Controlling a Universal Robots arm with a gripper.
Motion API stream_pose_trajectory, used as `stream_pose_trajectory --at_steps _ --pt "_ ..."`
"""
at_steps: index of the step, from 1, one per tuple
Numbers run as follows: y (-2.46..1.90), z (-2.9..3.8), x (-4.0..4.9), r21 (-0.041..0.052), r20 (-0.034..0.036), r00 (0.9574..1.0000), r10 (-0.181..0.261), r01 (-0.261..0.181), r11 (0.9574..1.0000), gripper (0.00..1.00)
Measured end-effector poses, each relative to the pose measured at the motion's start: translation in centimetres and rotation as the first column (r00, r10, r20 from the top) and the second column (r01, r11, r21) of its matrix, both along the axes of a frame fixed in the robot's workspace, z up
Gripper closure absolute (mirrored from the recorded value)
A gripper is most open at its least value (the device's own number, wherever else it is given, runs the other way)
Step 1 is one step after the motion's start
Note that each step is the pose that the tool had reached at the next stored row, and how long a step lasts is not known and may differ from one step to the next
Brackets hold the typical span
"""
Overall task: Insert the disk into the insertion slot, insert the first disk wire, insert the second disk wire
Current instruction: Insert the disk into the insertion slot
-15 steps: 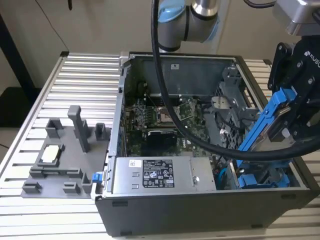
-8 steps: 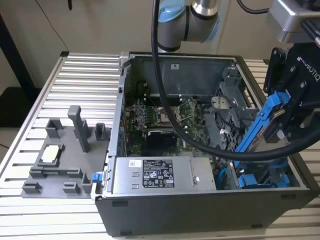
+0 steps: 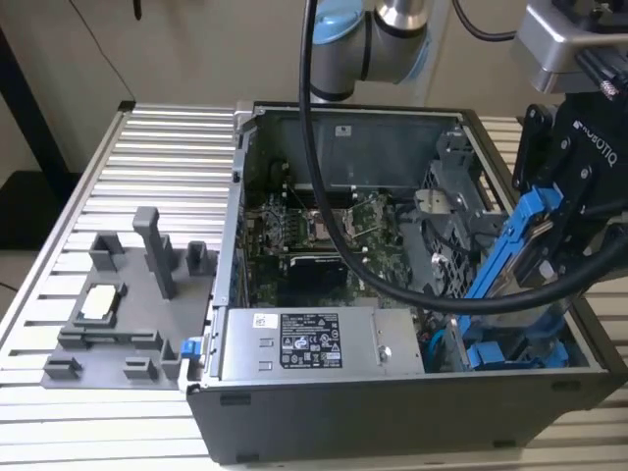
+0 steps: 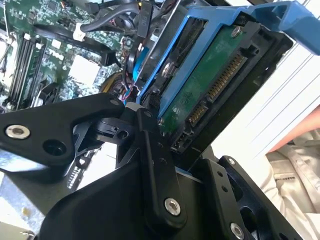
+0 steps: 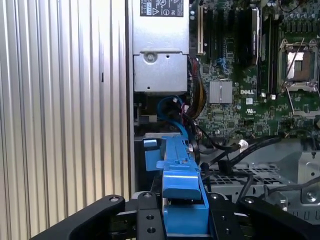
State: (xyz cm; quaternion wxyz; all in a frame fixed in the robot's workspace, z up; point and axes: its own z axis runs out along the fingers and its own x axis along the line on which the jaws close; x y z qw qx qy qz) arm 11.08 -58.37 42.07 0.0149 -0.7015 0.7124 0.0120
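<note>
Holding disk (image 3: 502,250) tilted | gripper (image 5: 183,212) clamped | lower edge above insertion slot (image 3: 510,353)

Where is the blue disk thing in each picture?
Exterior view: the disk is tilted at the exterior view's right, just above the insertion slot.
First wrist view: the disk stands edge-on in the gripper.
Second wrist view: the disk shows its green circuit side.
Shared landmark: the green motherboard.

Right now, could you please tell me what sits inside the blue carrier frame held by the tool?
The disk sits inside it, green circuit board and connector pins showing in the second wrist view. Its other face is hidden.
</note>
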Motion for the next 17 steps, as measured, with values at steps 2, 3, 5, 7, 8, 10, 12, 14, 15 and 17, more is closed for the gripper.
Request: stream_pose_trajectory --at_steps 2,3,5,7,8,10,12,14,15,17 --pt "0.06 -0.05 0.01 0.0001 0.0000 1.0000 0.000 0.000 1.0000 0.67" --pt "0.06 -0.06 0.05 -0.0001 0.0000 1.0000 0.000 0.000 1.0000 0.67" --pt "0.08 -0.11 0.13 -0.0001 0.0000 1.0000 0.000 0.000 1.0000 0.67" --pt "0.10 -0.21 0.24 -0.0002 0.0000 1.0000 0.000 0.000 1.0000 0.67" --pt "0.12 -0.25 0.31 -0.0002 0.0000 1.0000 0.000 0.000 1.0000 0.67" --pt "0.19 -0.41 0.51 0.0002 0.0000 1.0000 0.000 0.000 1.0000 0.67" --pt "0.26 -0.54 0.67 0.0001 0.0000 1.0000 0.000 0.000 1.0000 0.67" --pt "0.32 -0.68 0.72 0.0001 0.0000 1.0000 0.000 0.000 1.0000 0.67" --pt "0.33 -0.75 0.73 0.0000 0.0000 1.0000 0.000 0.000 1.0000 0.67" --pt "0.36 -0.96 0.74 -0.0002 0.0000 1.0000 0.000 0.000 1.0000 0.67"
